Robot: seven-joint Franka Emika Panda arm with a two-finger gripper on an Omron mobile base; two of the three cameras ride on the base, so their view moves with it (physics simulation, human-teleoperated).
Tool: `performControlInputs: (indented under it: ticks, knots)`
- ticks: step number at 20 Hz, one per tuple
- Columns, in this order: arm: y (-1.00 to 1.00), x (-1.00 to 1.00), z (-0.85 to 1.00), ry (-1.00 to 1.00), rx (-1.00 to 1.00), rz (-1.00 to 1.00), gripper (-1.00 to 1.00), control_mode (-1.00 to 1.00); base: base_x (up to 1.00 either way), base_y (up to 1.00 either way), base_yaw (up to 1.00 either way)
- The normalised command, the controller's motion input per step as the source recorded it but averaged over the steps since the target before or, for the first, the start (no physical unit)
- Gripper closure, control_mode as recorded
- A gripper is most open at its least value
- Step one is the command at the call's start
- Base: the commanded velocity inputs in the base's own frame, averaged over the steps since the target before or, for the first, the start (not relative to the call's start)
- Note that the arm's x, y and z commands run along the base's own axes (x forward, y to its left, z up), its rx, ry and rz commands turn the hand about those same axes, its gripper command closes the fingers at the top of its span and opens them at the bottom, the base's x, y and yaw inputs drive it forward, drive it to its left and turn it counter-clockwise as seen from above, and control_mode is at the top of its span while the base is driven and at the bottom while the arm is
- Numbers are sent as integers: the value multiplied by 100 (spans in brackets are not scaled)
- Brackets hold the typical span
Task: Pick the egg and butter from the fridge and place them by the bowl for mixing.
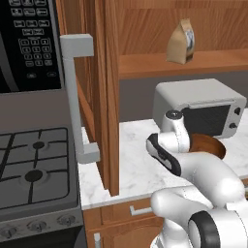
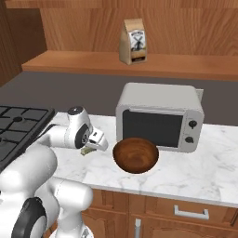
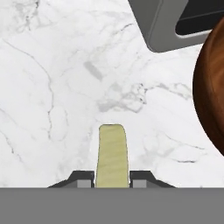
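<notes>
My gripper is shut on the butter, a thin olive-yellow stick that pokes forward between the two dark fingertips. It hangs low over the white marble counter. The dark reddish-brown bowl lies just to the right of the stick. From the right base view, the gripper points down at the counter left of the bowl, with a bit of butter showing under it. The bowl peeks out behind the arm. The egg and the fridge are out of view.
A grey toaster oven stands right behind the bowl. A paper bag sits on the wooden shelf above. Left of the counter are the stove and a wooden panel with a grey handle.
</notes>
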Motion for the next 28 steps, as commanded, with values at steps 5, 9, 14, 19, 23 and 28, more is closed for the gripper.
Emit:
performControlInputs:
  ticks: [5, 9, 14, 19, 23, 28]
  knots:
    - [-2, 22, -31, 0, 0, 0, 100, -100, 0, 0, 0]
    - [0, 15, -23, 0, 0, -1, 100, -100, 0, 0, 0]
    - [0, 13, -22, 0, 0, -2, 100, -100, 0, 0, 0]
    - [0, 15, -22, 0, 0, -1, -100, -100, 0, 0, 0]
    - [0, 18, -14, 0, 0, 0, -100, -100, 0, 0, 0]
    - [0, 11, -7, 0, 0, 0, -100, -100, 0, 0, 0]
